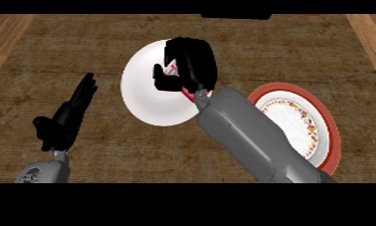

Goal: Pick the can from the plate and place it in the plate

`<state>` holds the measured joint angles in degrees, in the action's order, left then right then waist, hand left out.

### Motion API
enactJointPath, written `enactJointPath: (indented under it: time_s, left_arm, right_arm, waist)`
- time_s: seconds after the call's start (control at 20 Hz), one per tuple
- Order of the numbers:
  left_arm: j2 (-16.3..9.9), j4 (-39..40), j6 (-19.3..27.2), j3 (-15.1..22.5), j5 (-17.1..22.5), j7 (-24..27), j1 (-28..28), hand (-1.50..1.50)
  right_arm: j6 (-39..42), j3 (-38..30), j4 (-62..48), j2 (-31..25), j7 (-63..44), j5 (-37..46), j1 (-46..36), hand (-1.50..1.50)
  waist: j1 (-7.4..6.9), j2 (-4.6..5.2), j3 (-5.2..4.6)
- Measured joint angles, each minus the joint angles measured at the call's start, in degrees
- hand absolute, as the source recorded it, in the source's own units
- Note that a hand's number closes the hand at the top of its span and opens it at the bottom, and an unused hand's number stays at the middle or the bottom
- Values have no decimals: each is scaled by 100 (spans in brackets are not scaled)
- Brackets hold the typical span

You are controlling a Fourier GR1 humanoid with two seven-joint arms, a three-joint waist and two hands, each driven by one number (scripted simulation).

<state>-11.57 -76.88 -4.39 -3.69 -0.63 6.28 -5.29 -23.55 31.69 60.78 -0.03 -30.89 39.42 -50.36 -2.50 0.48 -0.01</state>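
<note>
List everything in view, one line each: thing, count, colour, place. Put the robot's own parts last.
white plate: one, plain white, centre of the counter.
patterned plate: one, red rim with a white, decorated middle, right of the white plate, partly behind the right forearm.
can: one, red and white, over the white plate, mostly hidden inside the right hand.
counter: one, brown wood grain, under everything.
dark object: one, black, at the far edge; cannot tell what it is.
left hand: one, black, open, fingers up, resting at the left.
right hand: one, black, curled round the can.
</note>
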Motion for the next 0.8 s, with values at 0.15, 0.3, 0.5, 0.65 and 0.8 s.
enactJointPath:
  time_s: [0.15,0.3,0.5,0.65,0.8]
  left_arm:
    - [21,6,-27,28,-16,48,42,0]
    - [7,-1,-79,18,8,20,12,0]
    - [-45,-52,-140,-44,69,-70,-37,0]
    - [-11,-25,-132,-24,45,-47,-67,0]
    - [-7,-16,-139,-41,51,-19,-12,0]
  right_arm:
    - [-638,147,-452,2,-179,-478,-245,-150]
    - [-1064,433,-924,2,-417,-972,-580,-150]
    - [-1457,598,-1361,3,-272,-1707,-719,-150]
    - [-1916,565,-1439,3,-61,-2147,-789,-150]
    - [-2392,349,-1336,0,330,-2518,-726,-150]
  waist:
    - [-61,10,0]
    - [-106,18,-1]
    - [-112,23,0]
    - [-109,30,1]
    - [-77,27,3]
